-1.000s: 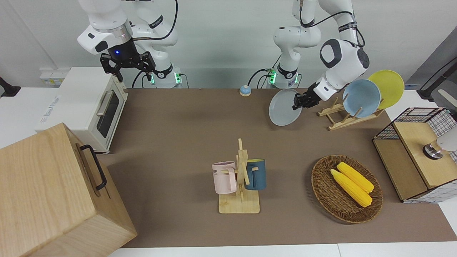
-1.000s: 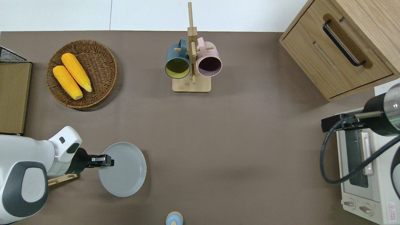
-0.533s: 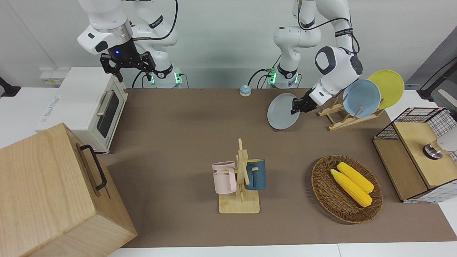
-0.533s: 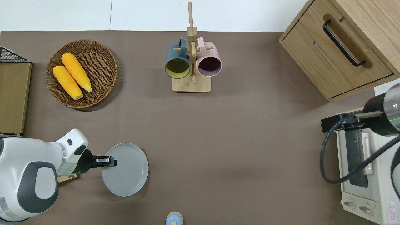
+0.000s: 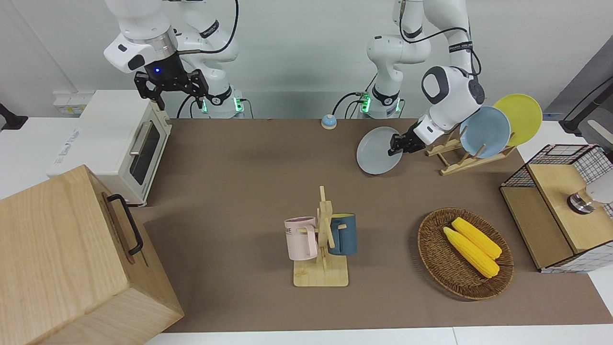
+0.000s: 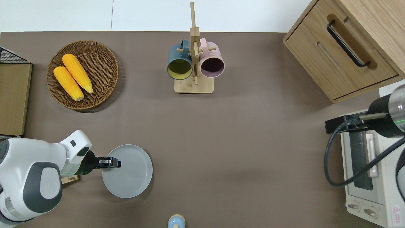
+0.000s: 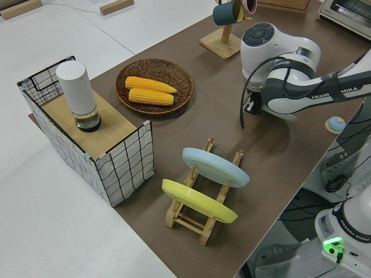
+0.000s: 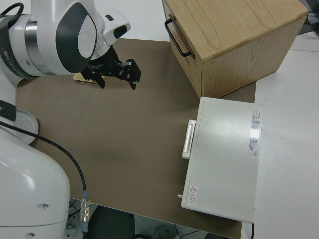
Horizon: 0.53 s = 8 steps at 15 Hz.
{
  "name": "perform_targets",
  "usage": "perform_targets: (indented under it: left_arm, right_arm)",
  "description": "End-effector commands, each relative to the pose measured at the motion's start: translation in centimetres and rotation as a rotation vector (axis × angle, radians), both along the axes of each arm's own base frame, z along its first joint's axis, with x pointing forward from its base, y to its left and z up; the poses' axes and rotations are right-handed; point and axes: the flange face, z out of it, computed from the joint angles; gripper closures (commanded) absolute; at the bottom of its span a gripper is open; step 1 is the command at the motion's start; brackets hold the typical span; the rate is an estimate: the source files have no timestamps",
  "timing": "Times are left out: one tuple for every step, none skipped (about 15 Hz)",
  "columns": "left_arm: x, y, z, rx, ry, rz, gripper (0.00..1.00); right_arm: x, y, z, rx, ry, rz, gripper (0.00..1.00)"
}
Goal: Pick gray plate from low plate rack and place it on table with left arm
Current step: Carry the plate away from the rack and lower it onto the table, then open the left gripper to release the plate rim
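- Working from our left hand (image 6: 115, 163) outward: it is letting go of the rim of the gray plate (image 6: 129, 172) on the side toward the left arm's end of the bench.
- The plate is out of the low rack (image 5: 455, 158) and sits low over bare bench (image 6: 240, 139), tilted slightly in the front view; we cannot tell whether its rim touches down yet.
- We judge the placing step is in hand; next we need to finish spreading the fingers, and draw back.
- There is open room around the plate: the small blue bell (image 6: 176, 221) is nearer to the robots, the corn basket (image 6: 104, 53) and mug stand (image 6: 194, 87) well apart.
- On withdrawal we should mind the rack and its blue plate (image 5: 484, 132).
- Our right hand (image 5: 172, 88) is parked, fingers spread.
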Motion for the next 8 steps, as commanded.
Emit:
perform_targets:
  left_arm:
    - [0.1, 0.0, -1.0, 0.015, -0.023, -0.002, 0.01]
    - [0.2, 0.1, -0.9, 0.016, -0.024, -0.002, 0.0]
    - [0.4, 0.1, -0.9, 0.025, -0.028, -0.01, 0.0]
    - [0.7, 0.2, -0.9, 0.039, -0.031, -0.02, 0.0]
    - [1.0, 0.3, -0.9, 0.051, -0.034, -0.031, 0.0]
    - [1.2, 0.5, -0.9, 0.06, -0.036, -0.035, 0.0]
    - [1.5, 0.7, -0.5, 0.061, -0.046, -0.031, 0.0]
    - [1.6, 0.9, -0.2, 0.06, -0.05, -0.028, 0.0]
  right_arm:
    - [-0.3, 0.1, 0.3, 0.006, 0.007, 0.0, 0.013]
    - [-0.2, 0.0, 0.3, 0.006, 0.007, -0.002, 0.011]
    - [-0.2, 0.0, 0.3, 0.006, 0.007, -0.002, 0.011]
    - [-0.3, 0.1, 0.3, 0.006, 0.007, 0.0, 0.011]
    - [-0.3, 0.1, 0.3, 0.006, 0.007, 0.002, 0.013]
    - [-0.3, 0.1, 0.3, 0.006, 0.007, 0.002, 0.011]
    - [-0.3, 0.1, 0.3, 0.006, 0.007, 0.0, 0.011]
    - [-0.3, 0.1, 0.3, 0.006, 0.007, 0.002, 0.011]
